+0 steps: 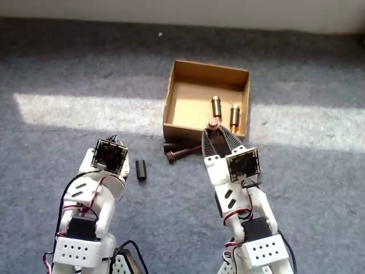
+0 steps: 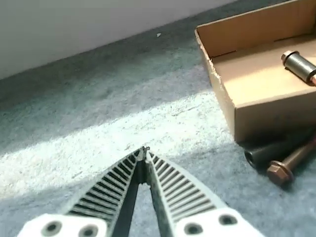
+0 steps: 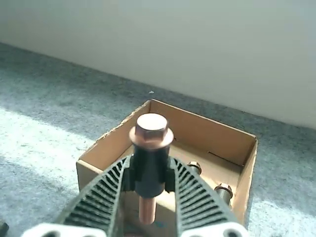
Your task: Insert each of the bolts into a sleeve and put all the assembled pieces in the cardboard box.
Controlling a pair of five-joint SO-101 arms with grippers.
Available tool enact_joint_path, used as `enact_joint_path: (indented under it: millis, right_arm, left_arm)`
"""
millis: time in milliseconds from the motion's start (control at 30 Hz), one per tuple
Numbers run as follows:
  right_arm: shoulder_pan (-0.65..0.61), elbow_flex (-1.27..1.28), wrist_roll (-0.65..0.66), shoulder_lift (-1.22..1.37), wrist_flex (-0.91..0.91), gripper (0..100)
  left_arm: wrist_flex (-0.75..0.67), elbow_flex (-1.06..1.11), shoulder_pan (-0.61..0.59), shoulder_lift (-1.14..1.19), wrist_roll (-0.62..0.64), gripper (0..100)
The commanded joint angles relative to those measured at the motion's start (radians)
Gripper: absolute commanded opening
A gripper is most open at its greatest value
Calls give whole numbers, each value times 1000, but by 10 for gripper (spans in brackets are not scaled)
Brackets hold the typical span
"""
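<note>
My right gripper [image 1: 213, 132] is shut on a black sleeve with a copper bolt [image 3: 150, 129] pushed through it, held upright at the near wall of the cardboard box [image 1: 171, 94]. Two assembled pieces [image 1: 216, 106] [image 1: 234, 116] lie inside the box. On the carpet just in front of the box lie a loose bolt [image 1: 185, 152] and a black sleeve [image 1: 170, 146], side by side. Another black sleeve [image 1: 141, 169] lies to the right of my left gripper [image 1: 114, 138], which is shut on nothing and points at bare carpet [image 2: 144, 155].
Grey carpet covers the floor, with a sunlit band across it and a pale wall [image 3: 197, 44] behind the box. The left wrist view has the box corner [image 2: 237, 108] with the loose bolt [image 2: 289, 165] and sleeve [image 2: 269, 150] beside it.
</note>
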Motion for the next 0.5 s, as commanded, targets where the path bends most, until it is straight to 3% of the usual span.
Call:
enact_joint_path:
  millis: [0,233,467]
  right_arm:
    - [12,102,8,-15,2,6]
    - [12,94,104,-12,19,6]
    - [33,-79,106,-10,243,6]
  left_arm:
    - [3,39,-68,-12,-6,9]
    - [37,41,-99,-12,-8,10]
    - [40,41,-102,-12,-11,10]
